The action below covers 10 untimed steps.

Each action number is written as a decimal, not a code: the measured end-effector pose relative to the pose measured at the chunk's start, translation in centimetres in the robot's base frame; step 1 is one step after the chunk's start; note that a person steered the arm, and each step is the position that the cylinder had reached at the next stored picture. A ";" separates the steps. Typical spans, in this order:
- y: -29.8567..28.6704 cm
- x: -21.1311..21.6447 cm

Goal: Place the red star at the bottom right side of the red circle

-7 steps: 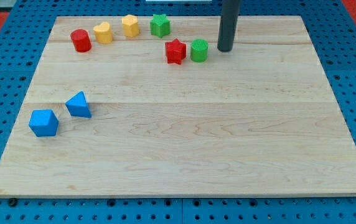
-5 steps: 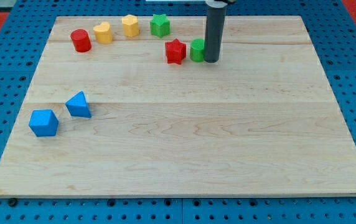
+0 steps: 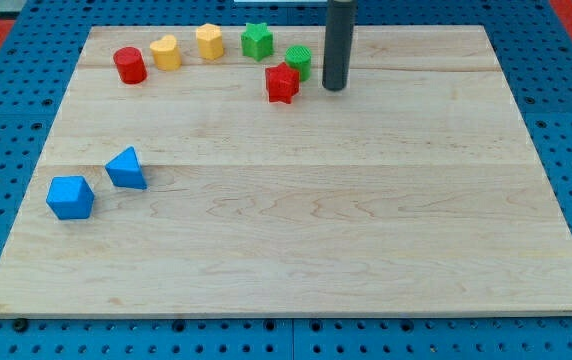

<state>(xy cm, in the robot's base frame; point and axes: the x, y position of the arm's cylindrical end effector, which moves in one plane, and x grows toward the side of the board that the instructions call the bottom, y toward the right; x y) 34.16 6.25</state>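
right of the red star (image 3: 282, 82), my tip (image 3: 334, 88) stands clear, touching nothing. green cylinder (image 3: 298, 61) has been shoved up-left, now touching the star. star remains well right of the red circle (image 3: 130, 65); its right flank is open for pushing.

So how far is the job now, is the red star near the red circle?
Not yet. The red star sits far to the right of the red circle, unmoved. My tip stands right of the star, beside the green cylinder. The whole push leftward remains.
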 end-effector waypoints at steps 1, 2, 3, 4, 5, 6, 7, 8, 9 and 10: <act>-2.4 4.8; -2.5 4.5; -2.3 1.6; -2.2 -1.0; -3.4 -2.6; -7.0 -3.4; -9.0 -3.6; -9.0 -4.9; -9.0 -5.5; -9.0 -5.5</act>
<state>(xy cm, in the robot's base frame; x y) 28.69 -2.71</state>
